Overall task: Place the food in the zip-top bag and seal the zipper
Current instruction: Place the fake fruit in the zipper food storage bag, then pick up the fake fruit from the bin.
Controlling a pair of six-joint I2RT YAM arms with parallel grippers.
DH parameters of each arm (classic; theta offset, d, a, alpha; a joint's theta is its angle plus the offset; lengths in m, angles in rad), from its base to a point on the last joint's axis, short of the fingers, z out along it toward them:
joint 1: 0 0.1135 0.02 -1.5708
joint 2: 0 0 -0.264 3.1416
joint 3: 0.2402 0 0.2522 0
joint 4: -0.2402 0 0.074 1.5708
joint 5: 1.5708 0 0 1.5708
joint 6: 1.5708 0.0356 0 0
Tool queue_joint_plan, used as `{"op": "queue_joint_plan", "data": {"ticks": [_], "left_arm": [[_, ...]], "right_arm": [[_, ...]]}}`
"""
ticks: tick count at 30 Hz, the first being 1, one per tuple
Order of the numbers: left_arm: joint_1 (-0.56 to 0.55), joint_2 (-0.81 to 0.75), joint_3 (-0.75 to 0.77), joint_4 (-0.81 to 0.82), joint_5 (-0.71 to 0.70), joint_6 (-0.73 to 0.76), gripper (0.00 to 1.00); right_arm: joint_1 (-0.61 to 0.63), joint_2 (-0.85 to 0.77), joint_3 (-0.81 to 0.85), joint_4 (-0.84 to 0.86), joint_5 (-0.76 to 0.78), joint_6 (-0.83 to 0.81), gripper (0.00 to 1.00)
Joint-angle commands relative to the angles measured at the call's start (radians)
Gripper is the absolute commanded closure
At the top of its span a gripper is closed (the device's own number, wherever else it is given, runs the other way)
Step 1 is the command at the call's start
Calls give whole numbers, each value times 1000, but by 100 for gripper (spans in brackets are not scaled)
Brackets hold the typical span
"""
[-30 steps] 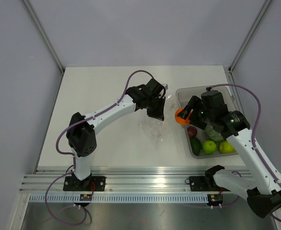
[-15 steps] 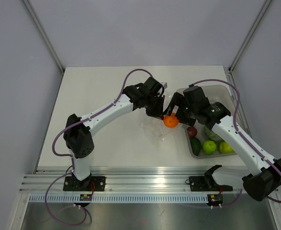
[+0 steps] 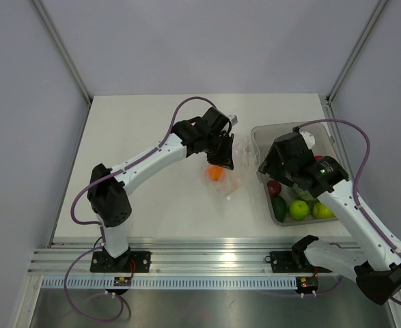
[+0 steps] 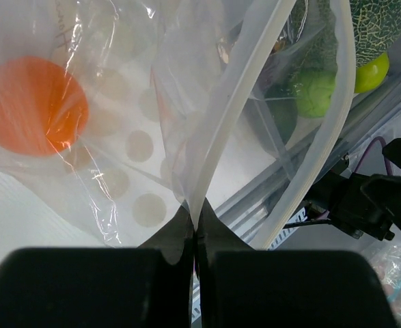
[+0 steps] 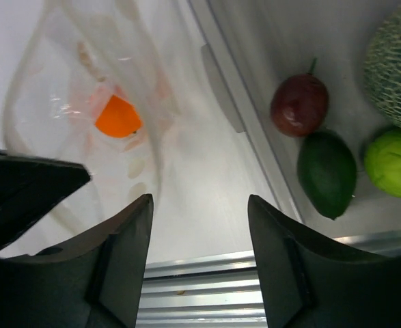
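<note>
White tabletop [image 3: 139, 137], centre frame: left gripper [image 4: 195, 236] clamps the zipper [image 4: 231, 123] of the zip-top bag [image 3: 225, 183], orange [image 3: 215, 173] inside, while right gripper [image 5: 199, 205], fingers apart and empty, hangs over the grey tub [image 3: 272, 131] at right, probably bound for the plum [image 3: 274, 188] next.

The zip-top bag [image 3: 226, 183] gapes beside the tub [image 3: 272, 126] wall.

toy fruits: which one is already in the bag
The orange, visible through the dotted bag pinched by the left claw; the plum, green fruits and melon lie in the grey tub.
</note>
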Motion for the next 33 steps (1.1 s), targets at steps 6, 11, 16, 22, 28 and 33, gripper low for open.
{"op": "queue_joint_plan", "data": {"ticks": [6, 11, 16, 22, 28, 33], "left_arm": [[25, -101, -22, 6, -31, 9, 100], [25, -94, -21, 9, -28, 11, 100], [25, -94, -32, 17, -23, 8, 100], [25, -99, -50, 32, -11, 4, 100], [25, -96, -55, 35, -5, 4, 100], [25, -93, -52, 41, 0, 1, 100]], "right_arm": [[-118, -127, -213, -151, 63, 130, 24], [-245, -126, -345, -65, -83, 97, 19], [-252, -43, -384, -16, -95, 84, 14], [-271, 29, -454, 65, -118, 80, 12], [-287, 86, -505, 137, -113, 87, 12], [-294, 129, -514, 177, -98, 80, 17]]}}
